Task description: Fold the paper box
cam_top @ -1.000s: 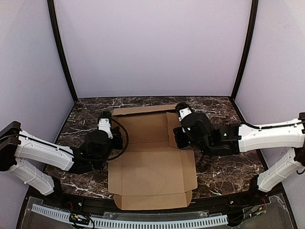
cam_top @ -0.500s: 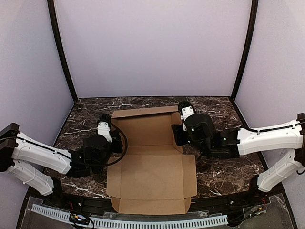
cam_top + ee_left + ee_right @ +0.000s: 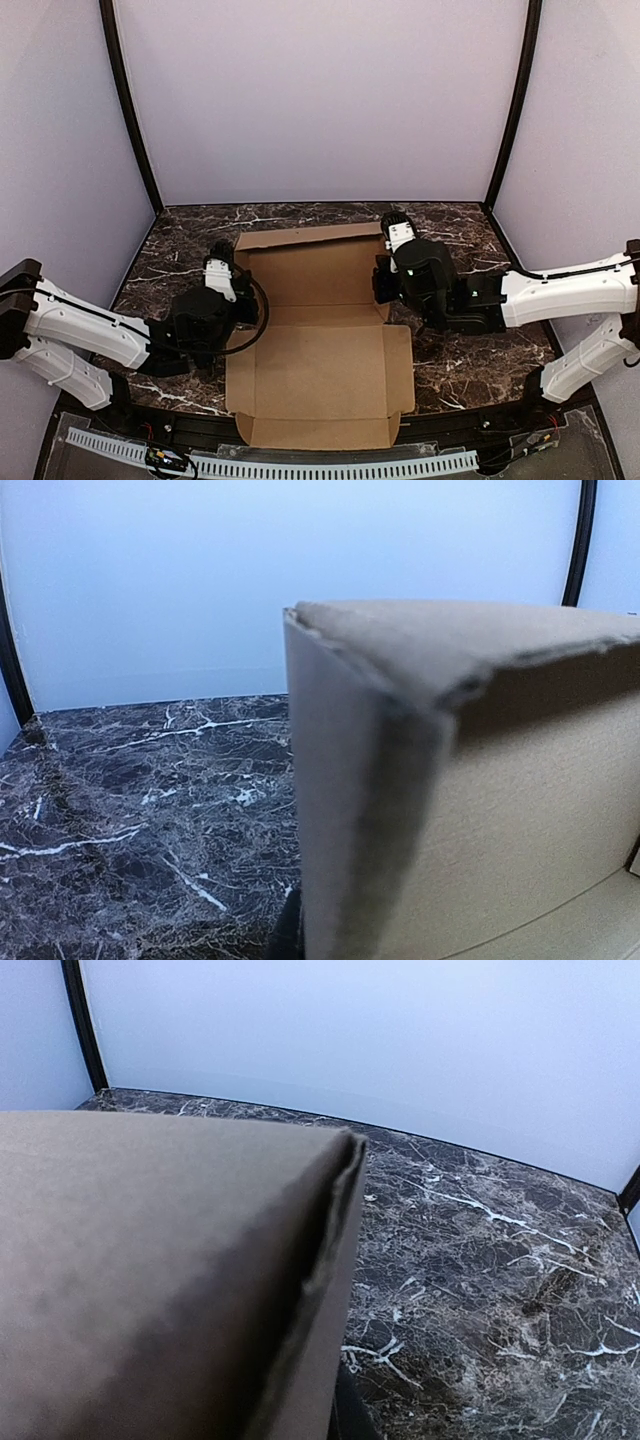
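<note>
Left gripper: we see it clenched on the raised 9 o'clock side flap of the brown corrugated cardboard paper box.
Right gripper: at the 3 o'clock side flap; we cannot tell whether it grips.
Where it lies: mid dark marbled counter, opened out, front flap at 6 o'clock.

Dark marble table; paper box lying open, centre.
</note>
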Robot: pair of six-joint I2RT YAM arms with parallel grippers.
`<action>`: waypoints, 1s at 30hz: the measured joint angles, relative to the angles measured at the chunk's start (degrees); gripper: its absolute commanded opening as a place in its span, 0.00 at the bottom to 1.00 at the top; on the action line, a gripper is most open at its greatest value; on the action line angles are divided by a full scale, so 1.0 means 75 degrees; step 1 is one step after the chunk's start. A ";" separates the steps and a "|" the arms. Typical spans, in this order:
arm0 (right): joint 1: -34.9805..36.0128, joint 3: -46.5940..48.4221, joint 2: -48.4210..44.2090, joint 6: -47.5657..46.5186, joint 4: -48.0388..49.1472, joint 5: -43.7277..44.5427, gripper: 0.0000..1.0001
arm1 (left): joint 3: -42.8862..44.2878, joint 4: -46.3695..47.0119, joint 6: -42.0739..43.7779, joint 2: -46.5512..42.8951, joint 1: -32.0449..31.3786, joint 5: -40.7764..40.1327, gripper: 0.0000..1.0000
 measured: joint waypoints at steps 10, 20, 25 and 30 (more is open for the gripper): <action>-0.0373 -0.0166 0.0157 0.0079 0.0431 -0.0035 0.00 | -0.0143 0.0784 0.0443 0.0364 -0.0041 0.0236 0.51; -0.1096 -0.1163 0.0883 -0.1224 0.3069 -0.1411 0.00 | -0.0542 -0.0577 0.0819 -0.1798 -0.0041 0.1212 0.58; -0.1545 -0.1830 0.1416 -0.1941 0.5018 -0.2588 0.00 | -0.0061 -0.2235 0.1550 -0.3360 -0.0041 0.2162 0.61; -0.1824 -0.2186 0.2194 -0.2804 0.6916 -0.3774 0.00 | 0.1093 -0.3832 0.2445 -0.4214 -0.0041 0.3077 0.61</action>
